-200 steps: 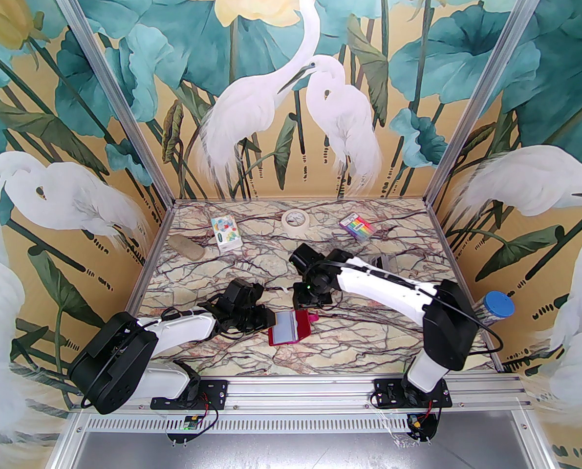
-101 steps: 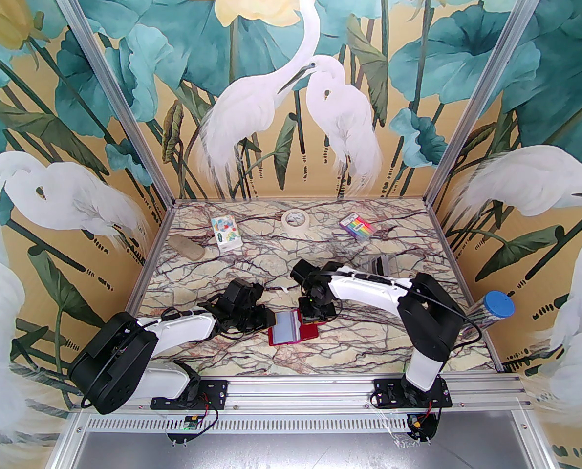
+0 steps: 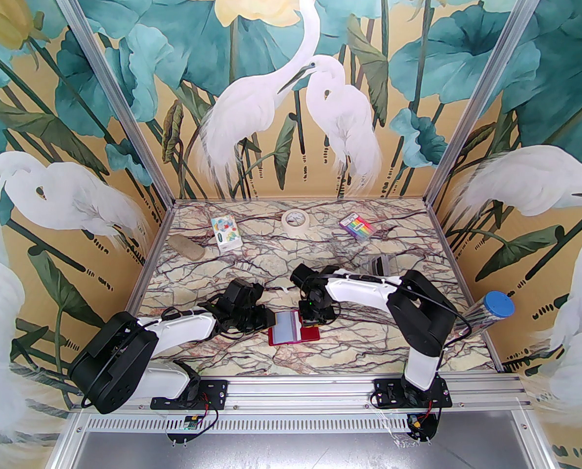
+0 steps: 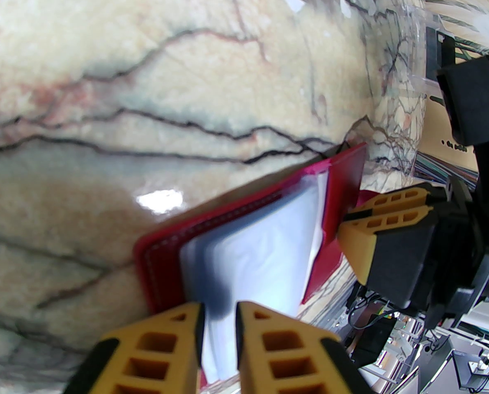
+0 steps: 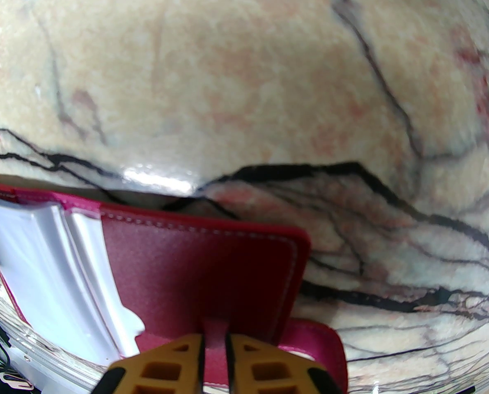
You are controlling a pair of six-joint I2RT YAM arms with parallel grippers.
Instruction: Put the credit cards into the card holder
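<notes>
Right gripper [image 5: 214,343] dropped onto card holder [image 5: 211,269], clamping its tab [image 5: 214,324]; left gripper [image 4: 219,314] pinches the sleeves [image 4: 260,253]. Light, floppy, probably slick: hold the stiff edges.

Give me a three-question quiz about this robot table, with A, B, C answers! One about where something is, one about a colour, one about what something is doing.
1. Where on the table is the roll of tape?
A) at the near edge
B) at the far end, by the back wall
C) on top of an arm

2. What colour is the card holder cover?
A) green
B) black
C) red

3. What are the right arm's jaws doing?
A) pinching the card holder's flap
B) gaping wide in the air
C) gripping the tape

Answers: 1 B, the top view shows it close to the back wall. 2 C, the right wrist view shows red leather. 3 A, the jaws are closed on the red flap.
</notes>
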